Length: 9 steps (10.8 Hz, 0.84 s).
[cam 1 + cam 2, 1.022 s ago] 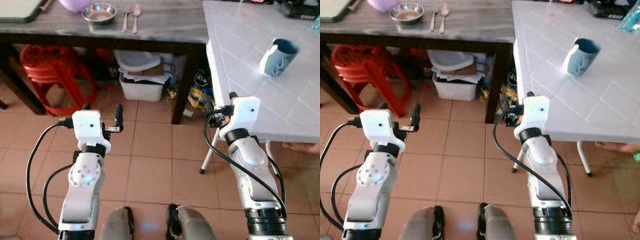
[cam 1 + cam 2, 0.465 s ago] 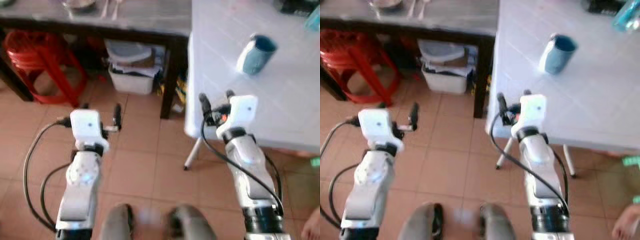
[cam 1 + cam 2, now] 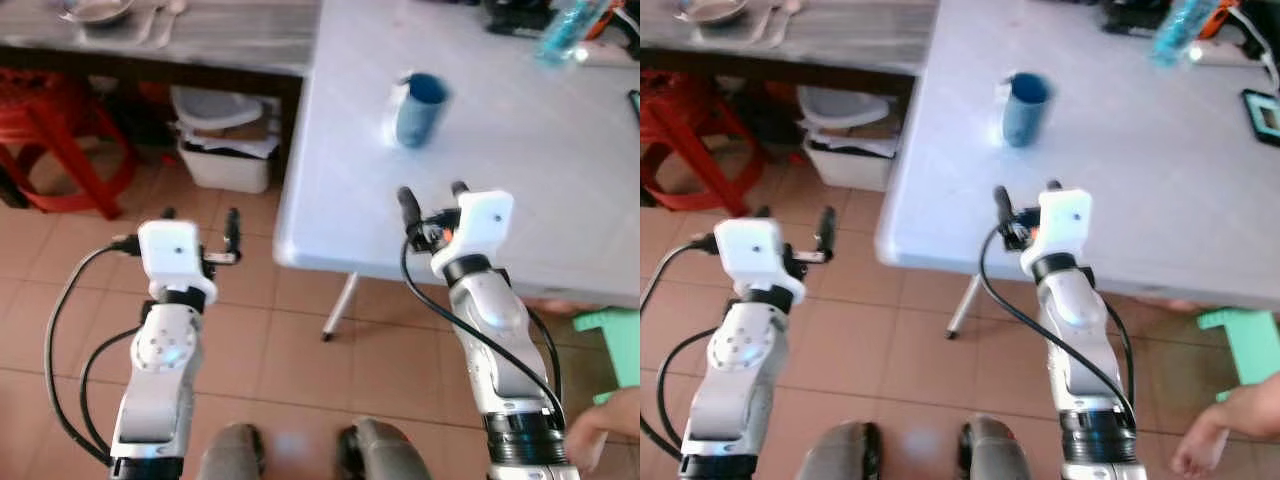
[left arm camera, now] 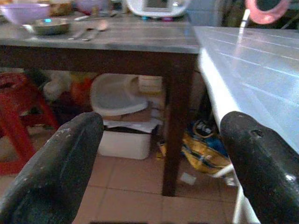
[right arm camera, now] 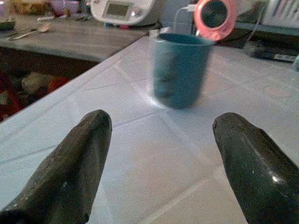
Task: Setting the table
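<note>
A blue mug [image 3: 418,108] stands upright on the white tiled table [image 3: 560,190], near its left edge. My right gripper [image 3: 432,195] is open over the table's near edge, a short way in front of the mug [image 5: 180,70], nothing between its fingers. My left gripper [image 3: 200,218] is open and empty over the floor, left of the table. On the grey wooden table [image 3: 240,40] at the far left lie a steel bowl [image 3: 95,10] and a spoon and fork [image 3: 160,20].
Under the wooden table stand a red stool [image 3: 50,130] and a white bin [image 3: 225,160]. A blue bottle [image 3: 560,30] and a phone [image 3: 1262,110] lie at the white table's far side. A green stool [image 3: 615,340] and a person's hand [image 3: 600,430] are at the lower right.
The camera has swung right, so the white table and mug now sit in the middle. My right gripper has come over the table's near edge, facing the mug.
</note>
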Available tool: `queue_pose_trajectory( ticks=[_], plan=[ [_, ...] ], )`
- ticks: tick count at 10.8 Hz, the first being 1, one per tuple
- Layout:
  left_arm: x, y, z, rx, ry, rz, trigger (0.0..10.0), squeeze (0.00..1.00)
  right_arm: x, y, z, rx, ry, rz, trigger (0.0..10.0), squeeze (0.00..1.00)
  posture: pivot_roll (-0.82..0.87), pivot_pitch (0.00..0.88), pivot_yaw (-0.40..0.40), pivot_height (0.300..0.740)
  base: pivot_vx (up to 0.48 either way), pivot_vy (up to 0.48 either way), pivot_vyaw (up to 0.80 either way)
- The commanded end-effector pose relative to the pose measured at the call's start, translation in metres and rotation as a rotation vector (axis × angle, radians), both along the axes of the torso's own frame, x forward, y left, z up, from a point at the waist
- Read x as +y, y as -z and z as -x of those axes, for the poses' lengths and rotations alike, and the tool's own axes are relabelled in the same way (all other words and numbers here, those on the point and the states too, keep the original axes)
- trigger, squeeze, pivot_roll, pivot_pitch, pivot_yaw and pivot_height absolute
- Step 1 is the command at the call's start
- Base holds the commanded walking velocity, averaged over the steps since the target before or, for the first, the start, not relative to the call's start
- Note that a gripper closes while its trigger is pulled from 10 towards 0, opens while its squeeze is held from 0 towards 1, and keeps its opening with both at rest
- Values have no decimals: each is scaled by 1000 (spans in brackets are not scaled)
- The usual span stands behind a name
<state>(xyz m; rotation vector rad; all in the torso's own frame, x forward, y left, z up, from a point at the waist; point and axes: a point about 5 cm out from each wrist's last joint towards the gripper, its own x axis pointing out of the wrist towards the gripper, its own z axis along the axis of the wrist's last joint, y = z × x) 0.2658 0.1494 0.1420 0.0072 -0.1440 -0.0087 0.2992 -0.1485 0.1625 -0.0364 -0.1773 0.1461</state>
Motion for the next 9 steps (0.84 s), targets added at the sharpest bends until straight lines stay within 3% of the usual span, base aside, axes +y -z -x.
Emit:
queue_pose_trajectory(
  ticks=[1,4,9],
  plan=[
    [-6,-1,1,-6,29,7,10000,0,-9,4,2,16,35,-2,10000,0,-23,203,-26,740,0,0,0],
    [-5,-1,3,-12,43,9,10000,0,-8,5,3,16,31,18,10000,0,-25,210,-24,740,0,0,0],
    [-6,-2,4,-19,52,11,10000,0,-8,5,4,12,33,18,10000,0,-27,214,-24,740,275,0,0]
  ],
)
